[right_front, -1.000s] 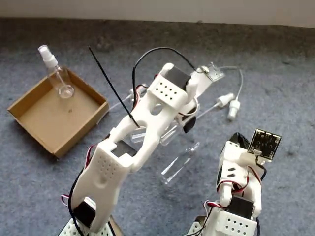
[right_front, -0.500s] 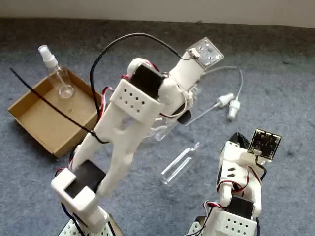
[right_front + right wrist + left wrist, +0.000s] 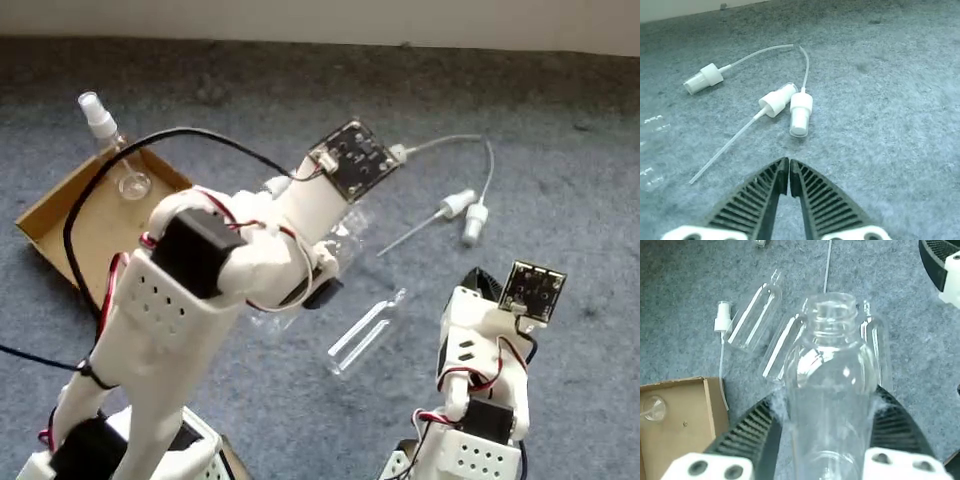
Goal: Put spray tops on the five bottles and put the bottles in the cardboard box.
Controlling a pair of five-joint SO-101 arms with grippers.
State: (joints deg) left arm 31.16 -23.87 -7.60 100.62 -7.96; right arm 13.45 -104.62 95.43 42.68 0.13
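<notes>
Left wrist view, item one: left gripper [image 3: 827,426] is clamping a clear bottle [image 3: 830,375] around its body, with the uncapped neck [image 3: 831,310] pointing straight away from the wrist.

Item two: right gripper [image 3: 789,167] is sitting pinched shut on nothing, over the carpet [image 3: 900,100].

Item three: spray tops [image 3: 801,114] are lying directly ahead of the right gripper's tips, near. The closest is lying lengthwise along its reach, dip tube [image 3: 806,67] trailing away. The right arm is judged the nearer to them.

Item four: cardboard box [image 3: 45,250] is lying on the left arm's side, with one capped bottle [image 3: 118,150] standing inside.
</notes>
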